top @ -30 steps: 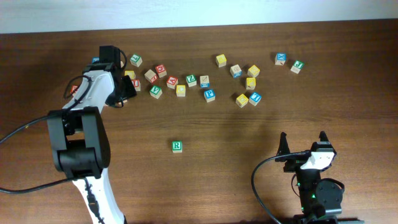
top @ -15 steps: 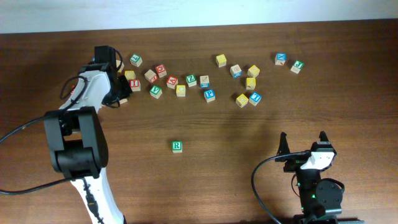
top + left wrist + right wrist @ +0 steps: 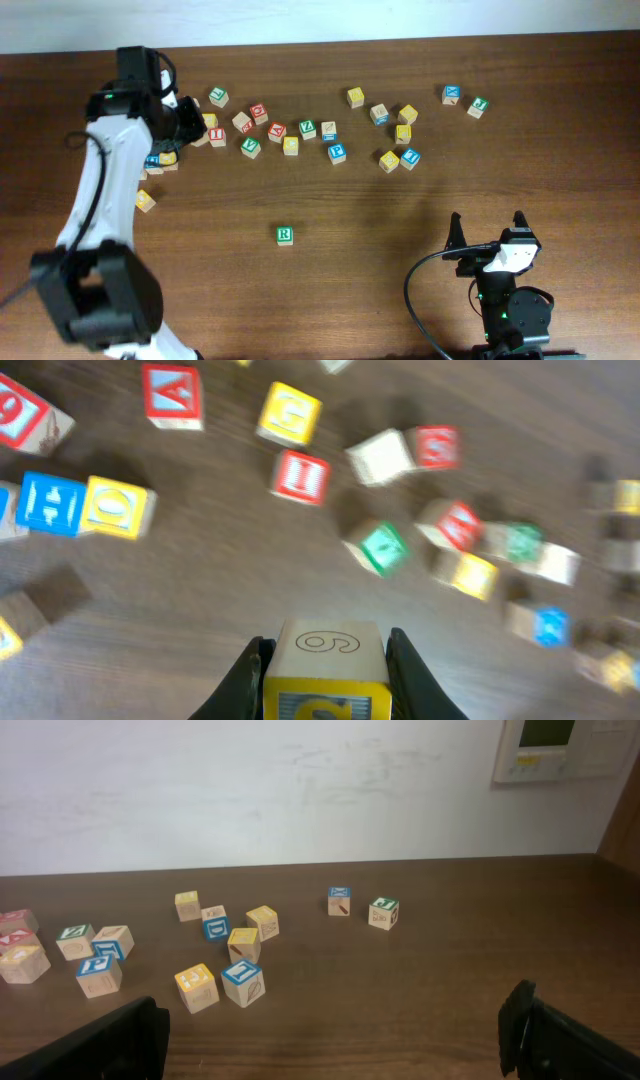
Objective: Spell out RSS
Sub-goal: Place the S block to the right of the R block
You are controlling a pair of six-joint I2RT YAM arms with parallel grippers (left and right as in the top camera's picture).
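From overhead, the R cube (image 3: 285,235) sits alone at mid-front of the table (image 3: 400,300), well apart from the scattered cubes (image 3: 307,130) along the far side. The left gripper (image 3: 185,118) hangs at the left end of that scatter, and the right gripper (image 3: 487,232) rests at the front right with its fingers apart. In the left wrist view, the left gripper (image 3: 325,660) is clamped on a yellow-faced cube (image 3: 325,665) whose letter is cut off by the frame edge. In the right wrist view, the right gripper (image 3: 330,1020) has its dark fingers spread wide at the lower corners.
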